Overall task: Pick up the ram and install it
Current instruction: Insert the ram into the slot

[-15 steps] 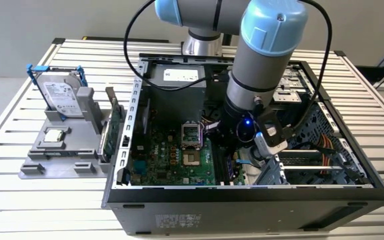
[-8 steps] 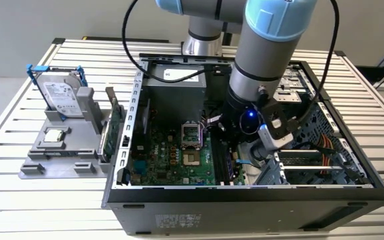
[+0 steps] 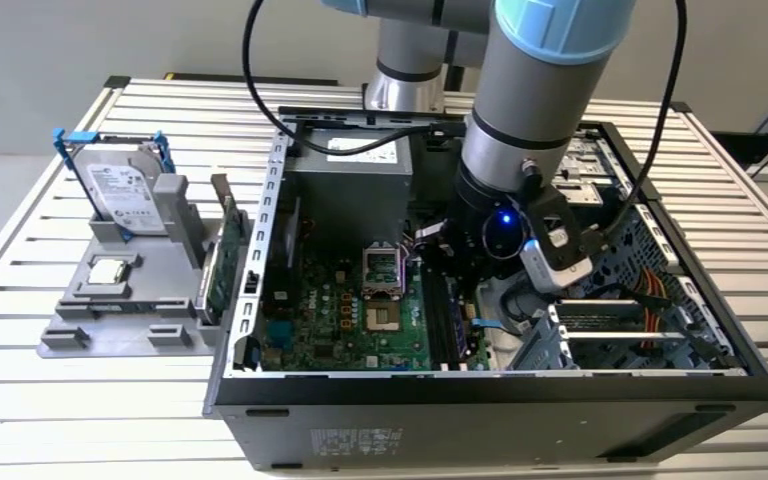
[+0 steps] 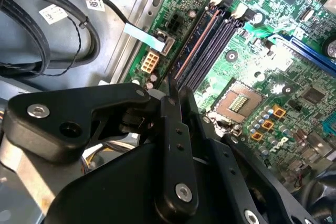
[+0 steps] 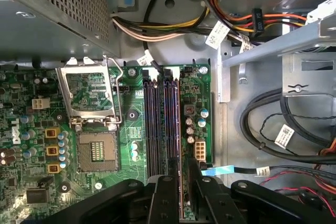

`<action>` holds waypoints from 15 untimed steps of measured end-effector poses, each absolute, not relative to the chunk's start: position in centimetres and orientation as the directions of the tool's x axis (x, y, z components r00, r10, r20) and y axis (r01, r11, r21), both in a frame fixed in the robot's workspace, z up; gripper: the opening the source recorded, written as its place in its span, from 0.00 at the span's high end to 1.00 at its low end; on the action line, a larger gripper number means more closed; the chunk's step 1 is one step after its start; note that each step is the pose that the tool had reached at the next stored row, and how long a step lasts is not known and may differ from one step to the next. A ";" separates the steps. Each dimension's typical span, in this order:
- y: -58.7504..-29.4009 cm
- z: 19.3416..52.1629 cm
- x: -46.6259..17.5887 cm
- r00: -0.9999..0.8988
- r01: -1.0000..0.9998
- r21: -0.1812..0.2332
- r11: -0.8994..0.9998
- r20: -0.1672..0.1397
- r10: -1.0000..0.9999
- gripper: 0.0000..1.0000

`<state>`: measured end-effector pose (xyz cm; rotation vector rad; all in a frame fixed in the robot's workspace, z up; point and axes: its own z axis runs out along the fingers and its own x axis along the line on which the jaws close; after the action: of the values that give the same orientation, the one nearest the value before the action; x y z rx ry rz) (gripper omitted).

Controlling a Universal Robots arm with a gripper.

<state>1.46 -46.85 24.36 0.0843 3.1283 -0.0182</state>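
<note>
jaws – they are spread open and not pinching anything. the gripper (image 5: 181,174) hangs inside the open computer case (image 3: 491,400), just above the dark memory slots (image 5: 163,124) beside the empty processor socket (image 5: 97,150). a slim green ram (image 3: 228,255) stands on edge in the grey holder (image 3: 104,320) outside the case – at the exterior view's left, near the hard drive (image 3: 124,195), well apart from the gripper.
</note>
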 end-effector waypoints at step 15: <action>-46.9 24.4 1.5 -0.998 0.055 -0.012 0.998 -0.012 0.054 1.00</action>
<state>1.46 -46.85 24.37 0.0852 3.1283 -0.0186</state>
